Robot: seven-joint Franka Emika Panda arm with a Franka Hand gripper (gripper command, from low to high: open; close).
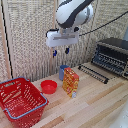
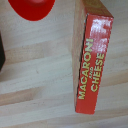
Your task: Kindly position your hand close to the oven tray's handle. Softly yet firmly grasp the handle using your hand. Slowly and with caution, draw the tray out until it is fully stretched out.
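Note:
In the exterior view my hand point(image 1: 61, 51) hangs high above the table with its two dark-blue-tipped fingers apart and nothing between them. It is well to the exterior view's left of the oven point(image 1: 114, 54), a black and silver box at the right edge. The oven tray point(image 1: 93, 73), a flat dark rack of thin bars, lies low in front of the oven and sticks out toward the table's middle. My hand is above and apart from it. The wrist view shows part of one finger at its left edge, but neither the oven nor the tray.
Below my hand stand an orange macaroni and cheese box point(image 1: 71, 81), also in the wrist view point(image 2: 92, 65), a blue cup point(image 1: 63, 71) and a red bowl point(image 1: 48, 86) point(image 2: 32, 9). A red basket point(image 1: 20, 100) sits at the exterior view's left. A slatted wall stands behind.

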